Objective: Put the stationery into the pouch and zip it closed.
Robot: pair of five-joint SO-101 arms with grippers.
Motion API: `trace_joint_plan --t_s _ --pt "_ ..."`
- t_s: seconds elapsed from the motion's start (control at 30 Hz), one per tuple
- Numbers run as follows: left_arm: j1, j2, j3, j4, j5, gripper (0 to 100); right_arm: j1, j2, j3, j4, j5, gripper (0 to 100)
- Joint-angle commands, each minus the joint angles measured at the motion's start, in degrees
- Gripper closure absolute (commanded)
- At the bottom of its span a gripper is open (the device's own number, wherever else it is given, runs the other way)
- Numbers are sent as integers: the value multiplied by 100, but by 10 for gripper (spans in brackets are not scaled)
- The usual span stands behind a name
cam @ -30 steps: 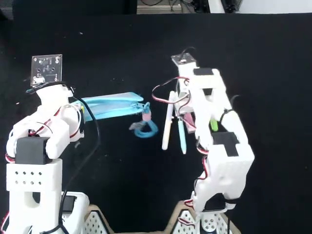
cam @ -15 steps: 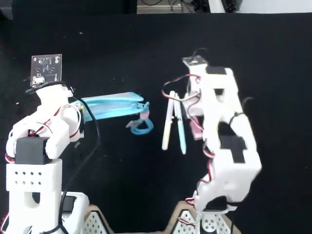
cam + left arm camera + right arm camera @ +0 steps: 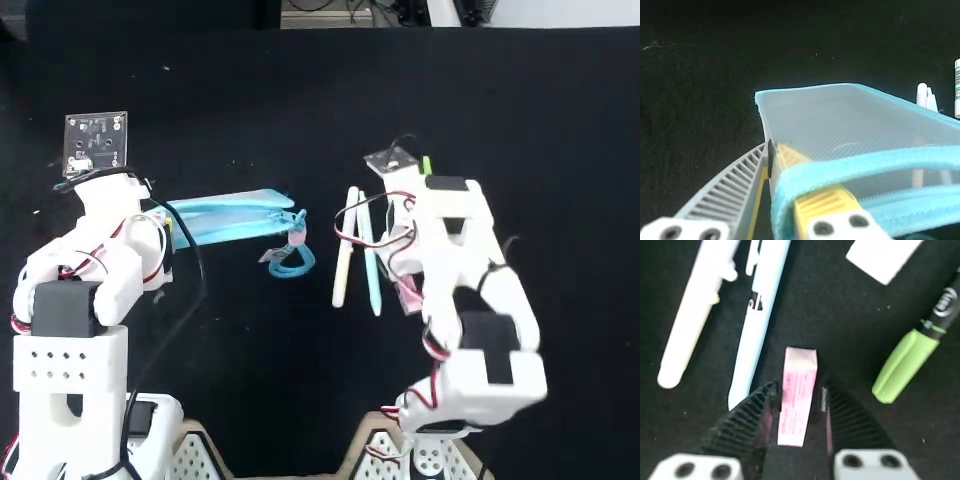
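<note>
A light blue mesh pouch (image 3: 230, 216) lies on the black table, its zip strap (image 3: 291, 261) curled at the right end. My left gripper (image 3: 772, 152) is shut on the pouch's (image 3: 840, 120) blue edge at its left end. A white pen (image 3: 344, 247) and a pale blue pen (image 3: 370, 258) lie side by side right of the pouch. Beside them my right gripper (image 3: 797, 390) is part open around a pink eraser (image 3: 796, 400), also seen from above (image 3: 408, 296). A green marker (image 3: 907, 362) and a white eraser (image 3: 884, 257) lie nearby.
The black cloth (image 3: 560, 120) covers the whole table. A small circuit board (image 3: 96, 141) sits behind the left arm. The green marker's tip (image 3: 426, 164) pokes out behind the right arm. Both arm bases stand at the front edge.
The right arm has swung right and drawn back toward the front. The pouch's zip strap shifted slightly. The left arm has kept still.
</note>
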Motion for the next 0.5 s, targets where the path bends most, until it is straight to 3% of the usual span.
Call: trace_joint_plan --t_s 0.0,0.17,0.23,0.27,0.47 --pt "-57 18 66 44 -35 970 -9 646 -840 114 44 874" --pt "-57 18 66 44 -35 970 -26 1059 -1314 598 44 879" --pt "-57 18 66 44 -35 970 0 980 -1332 580 44 940" --pt "-57 18 66 44 -35 970 0 884 -1323 580 44 991" --pt "-57 18 75 44 -35 970 -44 -567 -1138 1125 53 988"
